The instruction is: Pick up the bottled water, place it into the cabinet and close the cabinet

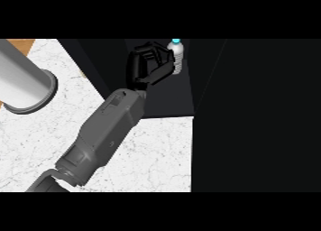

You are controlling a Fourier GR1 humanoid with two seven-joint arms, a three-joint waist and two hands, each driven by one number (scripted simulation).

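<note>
One hand on show here: left hand (149,63), black, up inside the dark cabinet (167,97) opening near the top of the view. Fingers (164,56) curled over to the right and wrapped against the bottled water (179,58), thumb hard to make out against all that black. Looks like a grasp round the bottle's left flank rather than a flat push.

Bottle upright, clear body, light blue cap (176,41) poking up just above the fingertips, right side of it bare and visible. Well inside the cabinet, toward the back of the opening. Can't tell whether standing on the cabinet floor or lifted clear of it, too dark down there.

Behind the hand, grey forearm (113,122) running down and to the left, out past the cabinet's front edge and over the white marble counter (156,153), off through the lower left corner.

Right of the opening, a big black panel (263,117) filling that whole side top to bottom and covering the counter there. Could be the cabinet's door swung open, honestly can't say.

Way off on the left, well apart from the hand, a fat pale grey cylinder (20,74) with a darker ring round its base, slanting across the upper left corner over the counter. Bit of brown wood (23,43) at the far left beyond the marble.
</note>
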